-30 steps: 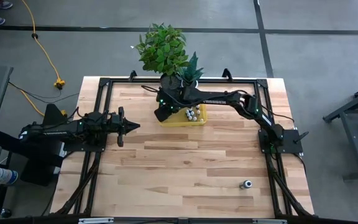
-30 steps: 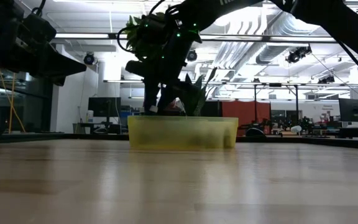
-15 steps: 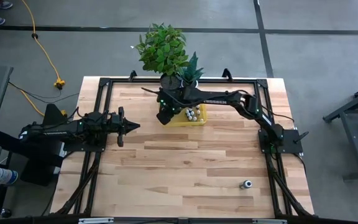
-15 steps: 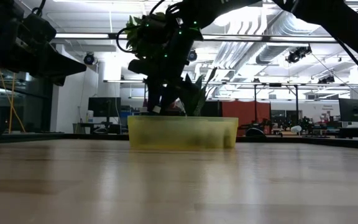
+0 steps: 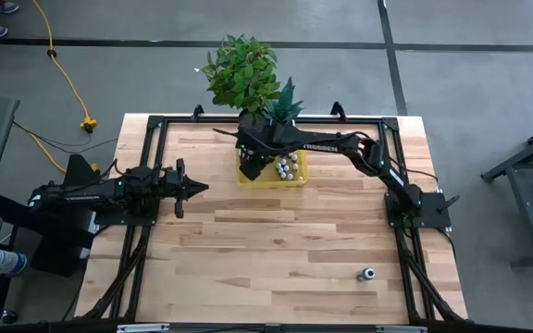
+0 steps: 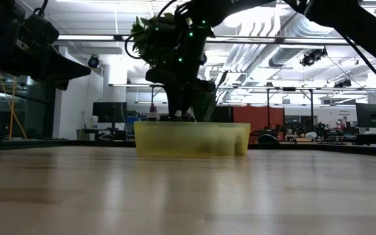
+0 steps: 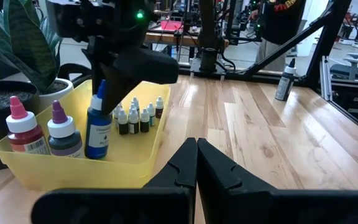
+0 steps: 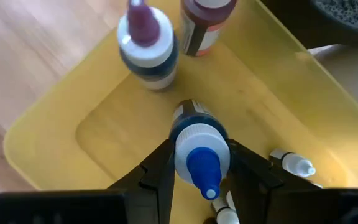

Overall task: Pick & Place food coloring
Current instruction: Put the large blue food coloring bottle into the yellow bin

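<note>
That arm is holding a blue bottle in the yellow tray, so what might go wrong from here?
1. The right gripper holds the blue bottle only by its cap; it might slip or tip.
2. Two larger bottles, a purple-tipped one and a red one, stand right beside it; a sideways move could knock them over.
3. The tiny bottles cluster close by in the yellow tray and could be scattered.

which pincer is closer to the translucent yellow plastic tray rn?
Right. The right pincer is directly over the translucent yellow plastic tray, shut on a blue-capped bottle inside it. The left pincer hovers shut, apart from it, toward the table's left side.
</note>
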Robot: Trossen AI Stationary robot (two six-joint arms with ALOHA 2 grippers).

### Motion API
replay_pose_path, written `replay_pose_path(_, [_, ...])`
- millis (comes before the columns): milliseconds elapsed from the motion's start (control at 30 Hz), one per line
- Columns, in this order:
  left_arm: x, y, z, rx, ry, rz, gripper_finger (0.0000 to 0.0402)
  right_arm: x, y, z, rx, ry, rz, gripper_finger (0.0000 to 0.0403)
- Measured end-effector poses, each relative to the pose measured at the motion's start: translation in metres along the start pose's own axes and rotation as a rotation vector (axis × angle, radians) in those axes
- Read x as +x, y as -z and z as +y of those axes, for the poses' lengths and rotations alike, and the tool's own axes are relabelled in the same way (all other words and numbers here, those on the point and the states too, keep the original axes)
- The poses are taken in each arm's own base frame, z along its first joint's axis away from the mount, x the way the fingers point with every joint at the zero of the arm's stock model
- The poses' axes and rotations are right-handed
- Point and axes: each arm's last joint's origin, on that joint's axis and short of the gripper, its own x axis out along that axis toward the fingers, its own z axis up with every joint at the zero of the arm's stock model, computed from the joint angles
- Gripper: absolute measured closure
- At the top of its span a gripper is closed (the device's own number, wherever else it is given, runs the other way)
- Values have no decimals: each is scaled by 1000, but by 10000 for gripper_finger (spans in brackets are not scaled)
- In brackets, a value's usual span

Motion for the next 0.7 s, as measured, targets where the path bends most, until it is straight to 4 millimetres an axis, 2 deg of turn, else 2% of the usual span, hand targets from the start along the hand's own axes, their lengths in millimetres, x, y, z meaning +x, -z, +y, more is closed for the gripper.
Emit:
replay_pose_path(433, [0,0,0,0,0,0,401,4,-8,-19,2,-62,45,287])
replay_pose_path(700, [0,0,0,0,0,0,401,5,-14,-26,-5,-62,20,267])
